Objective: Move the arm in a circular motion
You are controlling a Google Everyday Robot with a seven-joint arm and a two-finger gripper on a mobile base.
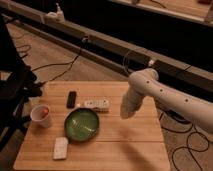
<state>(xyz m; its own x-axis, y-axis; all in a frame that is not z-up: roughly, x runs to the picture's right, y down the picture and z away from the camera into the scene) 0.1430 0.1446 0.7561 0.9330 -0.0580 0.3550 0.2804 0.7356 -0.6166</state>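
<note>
The large glossy white arm (165,95) reaches in from the right over the wooden table (130,145). Its bulbous joint (145,80) sits above the table's right half, and a thick segment hangs down from it. The gripper (125,113) is at the lower end of that segment, well above the tabletop, to the right of the white power strip (96,104) and the green bowl (82,123). It holds nothing that I can see.
A black remote (72,99) lies at the back left. A white cup (41,115) stands at the left edge. A flat white item (60,147) lies at the front left. A dark chair (15,95) stands on the left. Cables (185,140) run over the floor on the right.
</note>
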